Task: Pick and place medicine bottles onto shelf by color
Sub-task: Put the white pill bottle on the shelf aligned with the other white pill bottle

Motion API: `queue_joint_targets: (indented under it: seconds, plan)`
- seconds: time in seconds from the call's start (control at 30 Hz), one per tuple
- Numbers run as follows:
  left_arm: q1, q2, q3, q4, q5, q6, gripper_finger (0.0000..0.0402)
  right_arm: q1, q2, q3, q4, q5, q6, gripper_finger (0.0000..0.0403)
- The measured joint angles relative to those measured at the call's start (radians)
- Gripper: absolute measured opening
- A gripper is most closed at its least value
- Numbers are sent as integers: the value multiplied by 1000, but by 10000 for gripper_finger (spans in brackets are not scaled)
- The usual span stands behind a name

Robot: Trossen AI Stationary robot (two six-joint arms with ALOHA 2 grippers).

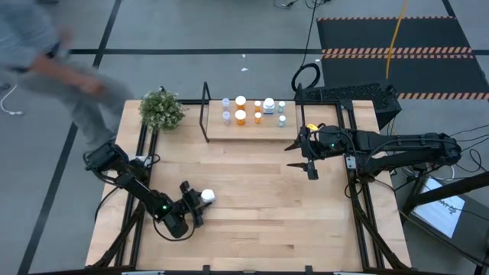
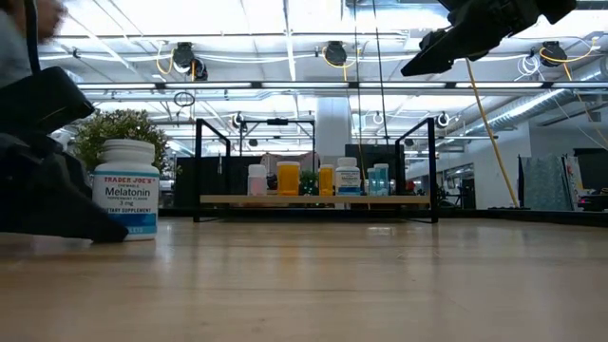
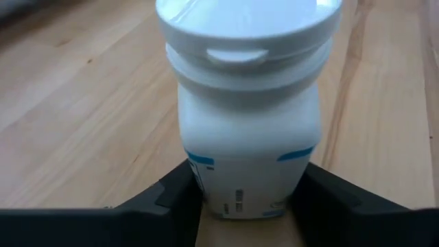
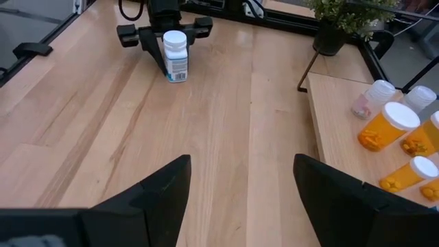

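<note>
Left pincer point(image 1: 195, 205) low on the wooden desk point(image 1: 260, 198), fingers pressed to both sides of the upright white plastic melatonin bottle with a white cap point(image 1: 206, 197), grasping it, probably for lifting. Bottle well apart from the low light-wood shelf point(image 1: 252, 128), near side. Right pincer point(image 1: 305, 162) spread, empty, hovering just beside that shelf, likely waiting.

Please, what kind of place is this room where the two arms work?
Probably a robotics lab or workshop. The wooden table sits in a metal frame on a grey floor with hazard-striped mats, cables hang from a high ceiling with exposed lights, and a person walks past.
</note>
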Motion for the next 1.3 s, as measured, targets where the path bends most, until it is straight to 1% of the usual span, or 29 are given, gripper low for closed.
queue_joint_targets:
  seconds: [0.13,0.33,0.37,0.5,0.6,0.8,0.87,1.0,1.13,1.23,1.3]
  plan:
    - [1,0,0,0,-1,0,172,0,0,0,4,0,2,254]
    - [6,0,0,21,-1,17,178,0,0,0,16,2,30,254]
    - [10,0,1,25,0,26,178,0,0,0,16,14,49,254]
    - [46,-20,3,69,29,102,171,1,13,0,40,133,142,254]
    - [90,-59,3,121,61,194,167,21,44,0,108,151,186,254]
    - [196,-155,5,260,134,479,169,100,183,1,343,154,246,254]
    - [236,-185,5,280,166,557,169,122,243,28,376,153,254,254]
    - [327,-214,19,276,258,650,169,163,360,136,319,153,248,254]
    - [417,-215,65,259,370,726,169,198,475,258,211,151,204,254]
    - [466,-216,104,210,421,757,170,213,544,322,157,153,148,254]
    - [486,-216,131,169,434,774,170,219,583,343,158,154,124,254]
